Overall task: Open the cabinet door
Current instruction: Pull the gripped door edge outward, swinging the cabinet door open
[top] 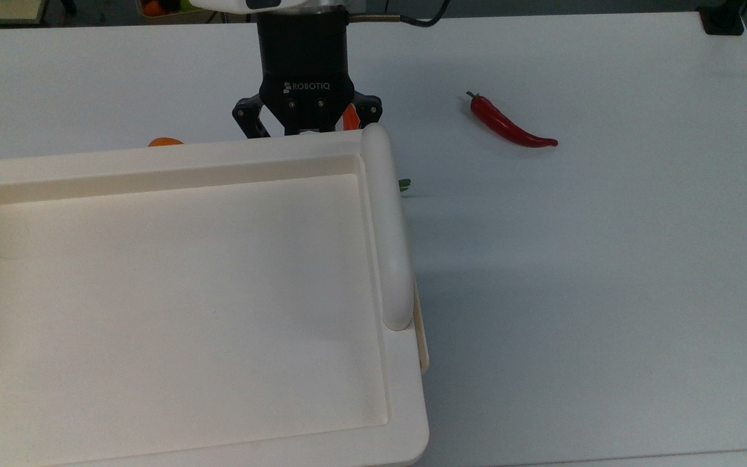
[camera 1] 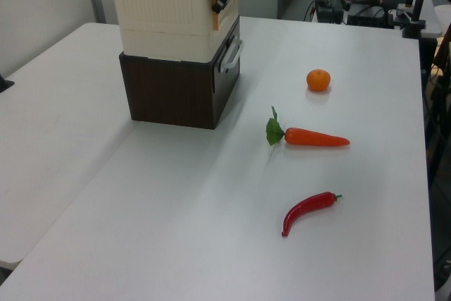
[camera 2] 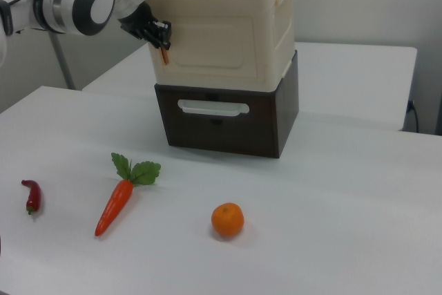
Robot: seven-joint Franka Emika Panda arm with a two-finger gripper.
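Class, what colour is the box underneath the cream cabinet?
Dark brown box, with a white handle; clearest in the right view.

cabinet (camera 2: 221, 32): 1 | carrot (camera 2: 116, 202): 1 | orange (camera 2: 228, 220): 1 | chilli (camera 2: 32, 195): 1

Cabinet (camera 2: 228, 32) cream-white over a dark brown base unit (camera 2: 228, 119) with a pale handle (camera 2: 213, 107); an orange strip (camera 2: 164, 55) shows just beside the black gripper (camera 2: 160, 34) fingertips. Table (top: 607, 259) white. Chilli (top: 509, 123) red with green stem; carrot (camera 2: 114, 205) orange with green leaves; mandarin (camera 2: 227, 219) orange.
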